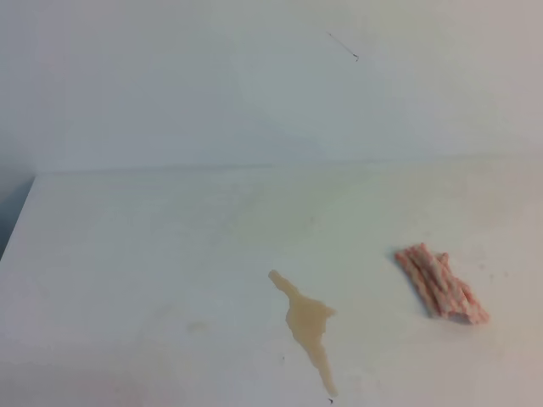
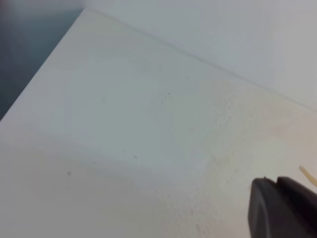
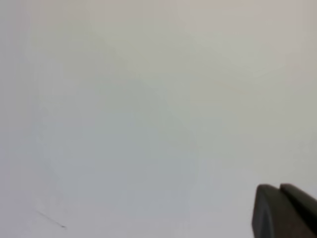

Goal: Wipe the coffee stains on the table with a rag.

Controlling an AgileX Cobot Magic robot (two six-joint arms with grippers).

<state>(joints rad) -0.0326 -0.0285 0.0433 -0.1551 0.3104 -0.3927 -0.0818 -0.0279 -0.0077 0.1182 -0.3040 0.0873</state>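
Observation:
The coffee stains (image 1: pixel 307 324) form a thin tan puddle, long and tapered, on the white table (image 1: pixel 127 254) near its front middle. To the puddle's right lies the rag (image 1: pixel 439 283), a bunched pink-and-white striped cloth, flat on the table and touched by nothing. Neither gripper appears in the exterior high view. In the left wrist view my left gripper (image 2: pixel 277 198) shows as dark fingers pressed together at the lower right, above bare table (image 2: pixel 124 124). My right gripper (image 3: pixel 280 206) shows the same way, shut and empty, facing a plain white surface.
A white wall (image 1: pixel 254 85) rises behind the table's back edge. The table's left edge (image 1: pixel 19 216) drops to a dark floor. A faint yellowish smudge (image 1: pixel 197 326) lies left of the puddle.

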